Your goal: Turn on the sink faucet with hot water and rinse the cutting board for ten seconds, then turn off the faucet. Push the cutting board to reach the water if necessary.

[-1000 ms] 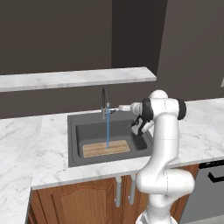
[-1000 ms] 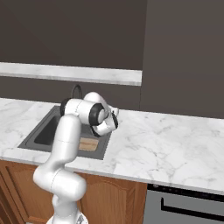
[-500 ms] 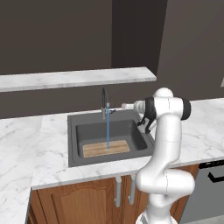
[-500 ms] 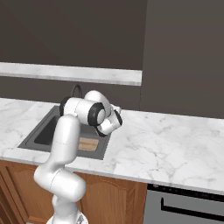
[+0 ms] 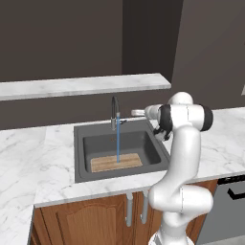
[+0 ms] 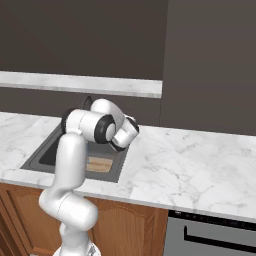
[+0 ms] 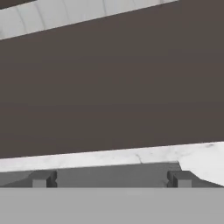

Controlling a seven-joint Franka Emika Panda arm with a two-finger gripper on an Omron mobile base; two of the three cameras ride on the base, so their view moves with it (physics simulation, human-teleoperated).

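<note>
Blue water [image 5: 117,143] runs from the sink faucet [image 5: 115,113] onto the cutting board [image 5: 116,162], which lies flat at the front of the sink [image 5: 79,158]: rinse step looks underway. Gripper [image 7: 111,178] has fingers [image 7: 41,178] spread wide, holding nothing, aimed at the dark back wall [image 7: 113,83]. Next move likely calls for reaching the faucet's lever to shut it off. Marble shelf [image 5: 81,85] overhangs behind; nothing obvious blocks the lever.

Sink [image 5: 81,143] open from above — faucet [image 5: 115,111] arches over its back rim.
</note>
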